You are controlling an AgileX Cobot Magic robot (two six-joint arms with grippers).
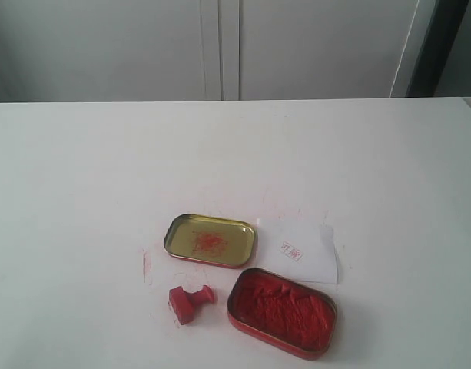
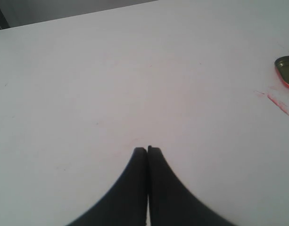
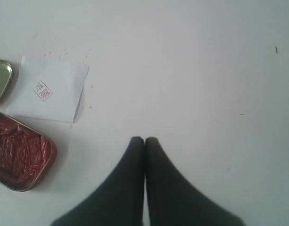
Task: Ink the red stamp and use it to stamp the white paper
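The red stamp (image 1: 191,301) lies on its side on the white table, left of the red ink tin (image 1: 281,311). The white paper (image 1: 300,250) lies flat behind that tin and carries a small red imprint (image 1: 292,251). In the right wrist view the white paper (image 3: 50,89) and the ink tin (image 3: 19,155) sit off to one side of my right gripper (image 3: 144,139), which is shut and empty over bare table. My left gripper (image 2: 147,149) is shut too, holding nothing, far from the stamp. Neither arm shows in the exterior view.
The tin's open lid (image 1: 210,240), gold inside with a red smear, lies left of the paper; its edge (image 2: 286,70) shows in the left wrist view. Red ink smudges (image 1: 147,265) mark the table near it. White cabinet doors (image 1: 220,46) stand behind the table.
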